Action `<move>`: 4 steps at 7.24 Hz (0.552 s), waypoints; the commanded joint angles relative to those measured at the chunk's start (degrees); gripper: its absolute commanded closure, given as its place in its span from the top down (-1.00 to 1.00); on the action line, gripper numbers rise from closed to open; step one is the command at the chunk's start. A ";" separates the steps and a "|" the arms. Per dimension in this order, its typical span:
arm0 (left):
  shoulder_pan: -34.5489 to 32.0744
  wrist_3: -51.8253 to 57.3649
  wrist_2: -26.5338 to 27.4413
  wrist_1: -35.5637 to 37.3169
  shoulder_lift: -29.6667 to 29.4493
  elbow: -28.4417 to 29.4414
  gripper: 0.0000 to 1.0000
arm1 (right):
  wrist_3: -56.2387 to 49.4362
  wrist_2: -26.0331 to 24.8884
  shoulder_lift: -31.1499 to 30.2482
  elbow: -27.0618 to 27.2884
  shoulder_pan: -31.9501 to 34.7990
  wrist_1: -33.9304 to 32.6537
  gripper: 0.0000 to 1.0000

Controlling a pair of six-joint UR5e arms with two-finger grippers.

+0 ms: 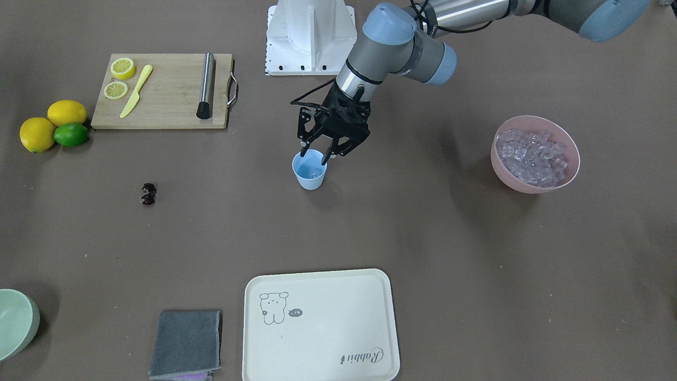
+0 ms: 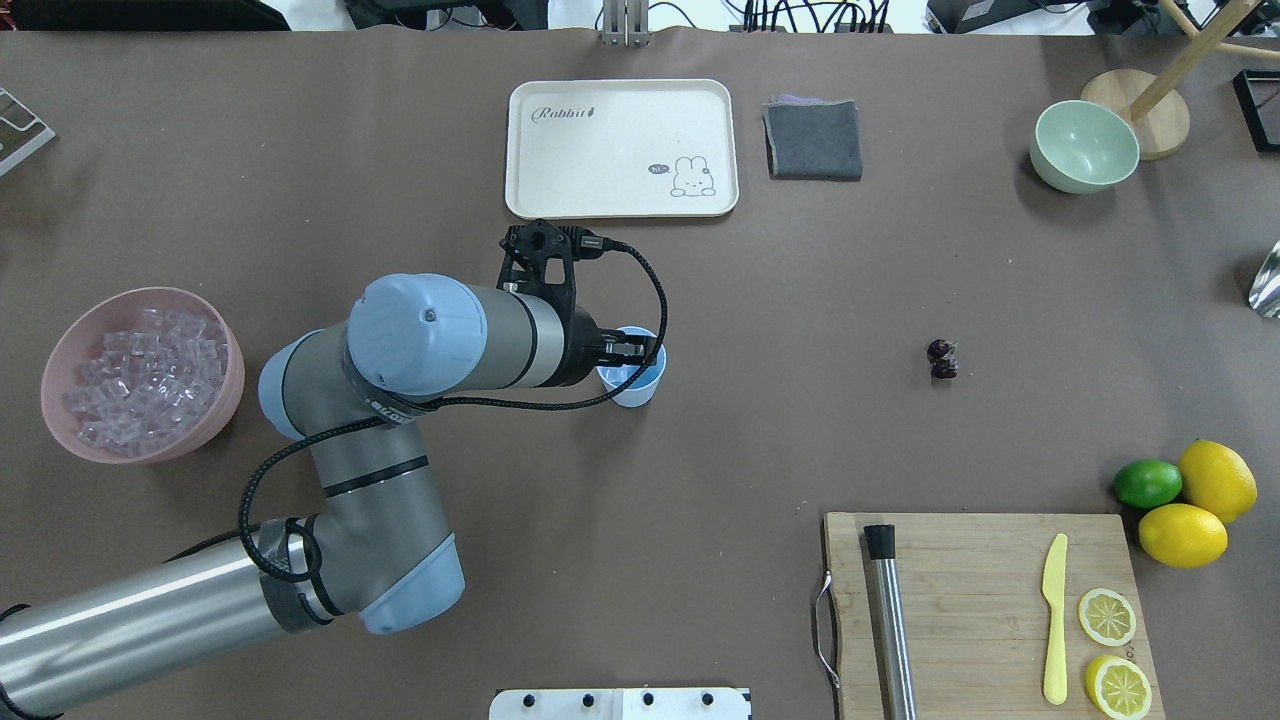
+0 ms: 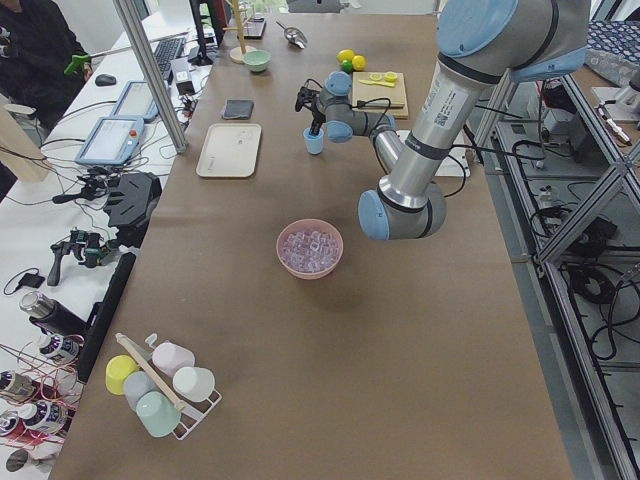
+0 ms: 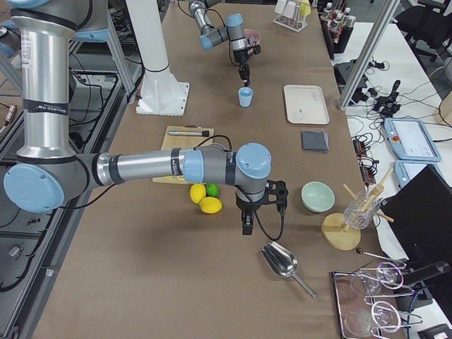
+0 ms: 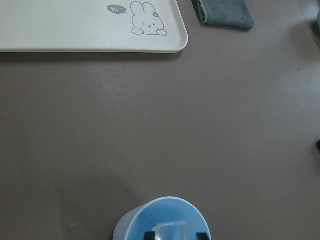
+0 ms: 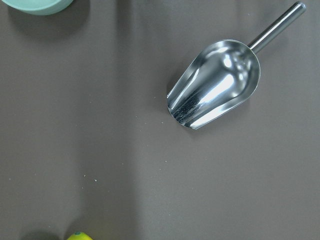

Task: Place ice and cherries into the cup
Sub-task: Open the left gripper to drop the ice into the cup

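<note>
Seen from overhead, the light blue cup (image 2: 640,388) stands upright near the middle of the table. The left gripper (image 2: 628,352) hangs over its mouth, reaching in from 9 o'clock. Its fingers are parted. In the left wrist view a clear ice cube (image 5: 170,232) shows between the two black fingertips (image 5: 201,235), right over the cup's opening. A sliver of space shows at the cube's right side, and I cannot tell whether either pad touches it. The rest of the ice (image 2: 145,375) fills the pink bowl (image 2: 160,452), well apart from the cup at its 9 o'clock. The cherries (image 2: 942,360) lie on the bare table, well apart at the cup's 3 o'clock. A cream tray (image 2: 620,140) sits at the cup's 12 o'clock and a wooden cutting board (image 2: 980,620) at about 4 o'clock. The right gripper (image 4: 246,227) hangs low over the table near the lemons (image 4: 210,205), far from the cup; I cannot tell whether its fingers are apart or together. Its wrist camera looks down on a metal scoop (image 6: 215,85) lying toward 1 o'clock.
</note>
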 commanded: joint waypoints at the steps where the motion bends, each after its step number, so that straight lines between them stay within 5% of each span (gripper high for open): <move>1: 1.11 -0.17 2.63 0.69 -0.08 -1.27 0.96 | 0.00 0.00 -0.01 0.00 0.00 0.00 1.00; 2: -0.72 0.44 2.10 4.09 0.88 -3.28 0.96 | 0.00 0.00 -0.01 0.00 0.00 0.00 1.00; 4: -9.13 6.98 -9.28 16.72 4.47 -11.43 0.96 | 0.00 0.00 -0.01 0.00 0.00 0.00 1.00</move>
